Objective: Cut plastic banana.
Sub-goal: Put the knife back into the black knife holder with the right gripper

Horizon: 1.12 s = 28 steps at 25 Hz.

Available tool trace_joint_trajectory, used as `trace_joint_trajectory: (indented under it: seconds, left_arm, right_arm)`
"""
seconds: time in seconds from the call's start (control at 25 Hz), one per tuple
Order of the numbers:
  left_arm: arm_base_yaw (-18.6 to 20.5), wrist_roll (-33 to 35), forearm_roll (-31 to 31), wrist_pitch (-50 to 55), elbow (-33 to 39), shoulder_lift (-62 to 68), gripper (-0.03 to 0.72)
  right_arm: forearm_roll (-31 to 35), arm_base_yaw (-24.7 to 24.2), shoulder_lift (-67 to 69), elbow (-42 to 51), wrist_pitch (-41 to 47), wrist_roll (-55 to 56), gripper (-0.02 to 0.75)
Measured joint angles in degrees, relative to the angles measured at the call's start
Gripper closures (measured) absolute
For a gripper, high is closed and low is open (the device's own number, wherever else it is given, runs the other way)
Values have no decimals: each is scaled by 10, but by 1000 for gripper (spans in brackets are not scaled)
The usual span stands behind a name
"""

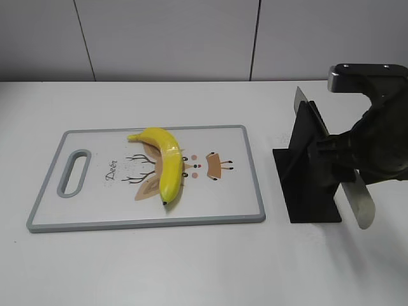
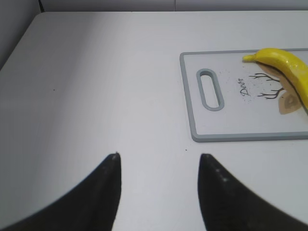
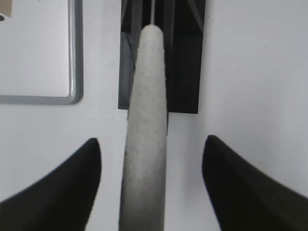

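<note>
The plastic banana point(image 1: 167, 163) is glossy yellow and lies on a white cutting board point(image 1: 95, 210) with a grey rim; its dark tip points to the front. It also shows in the left wrist view point(image 2: 288, 67), at the right edge. A knife with a pale handle point(image 3: 144, 120) stands in a black holder point(image 1: 306, 191) to the right of the board. My right gripper point(image 3: 150, 147) is open, with its fingers on either side of the handle and apart from it. My left gripper point(image 2: 159, 156) is open and empty over bare table, to the left of the board.
The cutting board point(image 2: 231, 137) has a handle slot point(image 2: 210, 89) at its left end and a deer drawing. The knife's blade point(image 1: 301, 101) sticks up behind the holder. A white wall stands behind the table.
</note>
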Motion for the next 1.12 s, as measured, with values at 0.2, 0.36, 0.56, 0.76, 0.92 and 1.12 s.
trace_joint_trajectory:
  seconds: [0.2, 0.36, 0.56, 0.76, 0.92, 1.12]
  left_arm:
    - [0, 0, 0, 0, 0, 0, 209]
    - [0, 0, 0, -1, 0, 0, 209]
    - [0, 0, 0, -1, 0, 0, 115]
    - [0, 0, 0, -1, 0, 0, 77]
    - [0, 0, 0, -1, 0, 0, 79]
    - [0, 0, 0, -1, 0, 0, 93]
  right_arm:
    - [2, 0, -2, 0, -2, 0, 94]
    - [4, 0, -31, 0, -3, -5, 86]
    - [40, 4, -144, 0, -1, -90, 85]
    - [48, 4, -264, 0, 20, -199, 97]
    - [50, 4, -339, 0, 75, -247, 113]
    - [62, 4, -433, 0, 109, -285, 139]
